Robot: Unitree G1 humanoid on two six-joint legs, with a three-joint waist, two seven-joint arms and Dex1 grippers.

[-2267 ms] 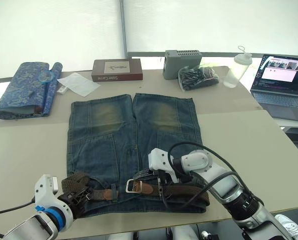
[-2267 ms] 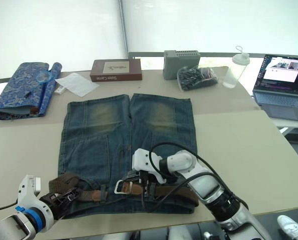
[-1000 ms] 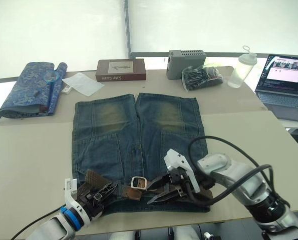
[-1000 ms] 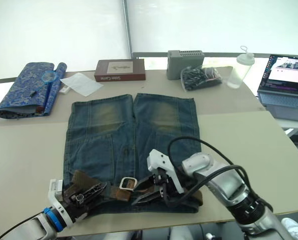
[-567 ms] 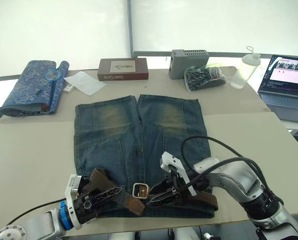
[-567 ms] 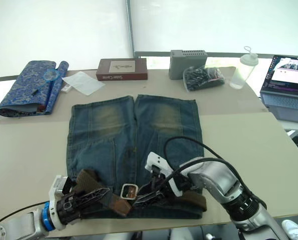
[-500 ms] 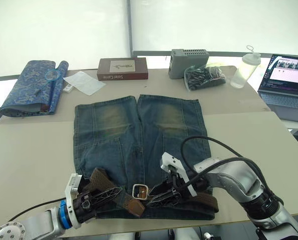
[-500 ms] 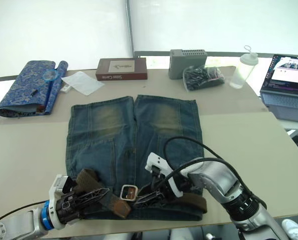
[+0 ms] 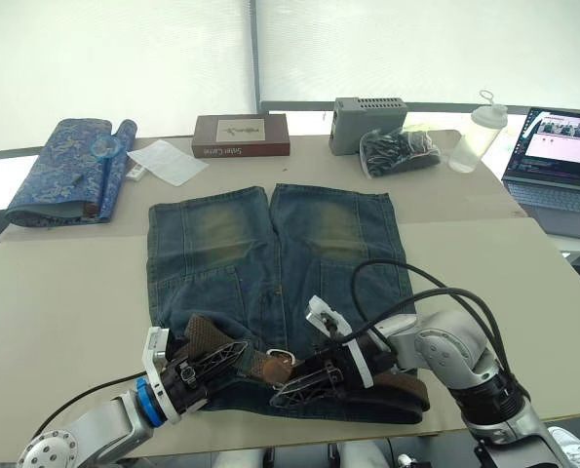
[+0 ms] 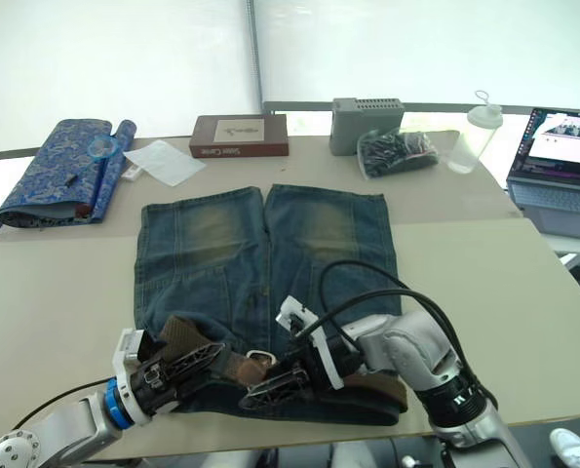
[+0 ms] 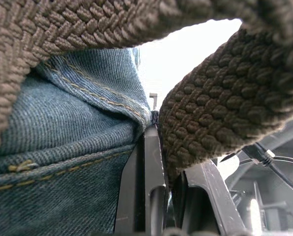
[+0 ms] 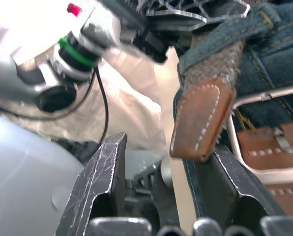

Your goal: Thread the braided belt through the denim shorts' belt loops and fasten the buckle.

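Note:
The denim shorts (image 9: 270,244) lie flat on the table with the waistband nearest me. The braided belt (image 9: 406,390) runs along the waistband. Its left part arches up in a loop (image 9: 210,331), and my left gripper (image 9: 233,353) is shut on it. The belt's brown leather tip (image 12: 198,120) hangs beside the silver buckle (image 9: 279,357). In the right wrist view the tip sits between the spread fingers (image 12: 99,187) without touching them. My right gripper (image 9: 282,388) is open, low over the waistband and pointing left toward the left gripper. A denim belt loop (image 12: 225,29) crosses the braid just behind the tip.
Along the far side of the table are a rolled blue patterned cloth (image 9: 60,180), white paper (image 9: 168,161), a brown box (image 9: 241,135), a grey box (image 9: 367,110), a bag of dark items (image 9: 399,151) and a bottle (image 9: 472,135). A laptop (image 9: 560,161) stands at the right.
My left gripper has carried the looped belt end rightward, up to the buckle. My right gripper has swung toward the near edge, pointing left. The camera has shifted too.

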